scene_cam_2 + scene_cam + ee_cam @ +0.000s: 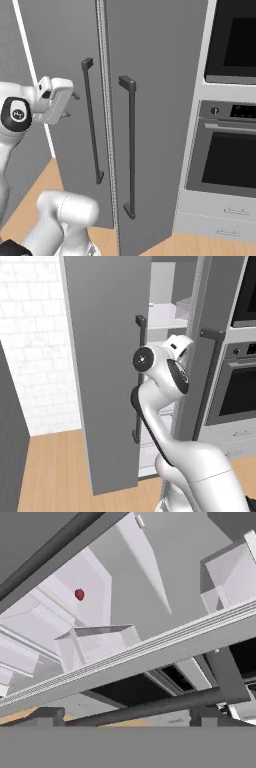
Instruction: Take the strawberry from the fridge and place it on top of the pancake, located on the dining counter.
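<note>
The strawberry [79, 594], tiny and dark red, lies on a white inner shelf of the fridge [107, 371]. In the hand view it sits far off at the upper left, beyond a door's ribbed edge. The fridge's left door stands swung out in the left base view, showing white shelves [167, 316] in the gap. My gripper [71, 105] hovers at mid-height beside the left door handle [91, 125], open and holding nothing. Its dark fingertips [47, 716] stand wide apart. The pancake and the dining counter are out of view.
The right fridge door [160, 100] with its dark bar handle [130, 145] stands close to the hand. A built-in black oven [230, 150] and drawers are to the right. White tiled wall [35, 356] and wooden floor [55, 466] lie left of the open door.
</note>
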You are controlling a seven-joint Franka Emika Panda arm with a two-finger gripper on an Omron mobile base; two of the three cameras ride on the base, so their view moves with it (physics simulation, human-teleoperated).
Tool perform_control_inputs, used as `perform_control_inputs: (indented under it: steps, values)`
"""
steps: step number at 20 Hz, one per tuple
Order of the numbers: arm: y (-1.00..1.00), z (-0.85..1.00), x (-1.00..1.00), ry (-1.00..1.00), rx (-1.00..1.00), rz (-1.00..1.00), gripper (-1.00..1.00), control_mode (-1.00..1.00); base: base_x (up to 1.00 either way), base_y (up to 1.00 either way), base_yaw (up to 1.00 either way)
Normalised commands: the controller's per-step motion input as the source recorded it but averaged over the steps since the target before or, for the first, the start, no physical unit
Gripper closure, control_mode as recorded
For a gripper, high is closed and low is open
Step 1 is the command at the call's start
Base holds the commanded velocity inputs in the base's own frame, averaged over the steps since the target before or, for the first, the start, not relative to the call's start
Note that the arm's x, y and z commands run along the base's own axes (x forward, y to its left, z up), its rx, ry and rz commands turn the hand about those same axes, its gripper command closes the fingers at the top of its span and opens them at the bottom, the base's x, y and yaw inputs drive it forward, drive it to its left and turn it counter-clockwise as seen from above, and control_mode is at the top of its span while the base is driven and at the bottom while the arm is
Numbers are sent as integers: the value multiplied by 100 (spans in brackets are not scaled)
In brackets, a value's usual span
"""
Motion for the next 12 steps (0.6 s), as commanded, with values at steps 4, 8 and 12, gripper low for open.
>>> perform_control_inputs:
  steps: [4,8,12]
  values:
    - [-3,-15,83,0,-5,0,-100,-100,0,0,0]
    - [-23,-7,66,0,-3,0,-100,-100,0,0,0]
    - [-29,-5,49,0,-4,0,-100,-100,0,0,0]
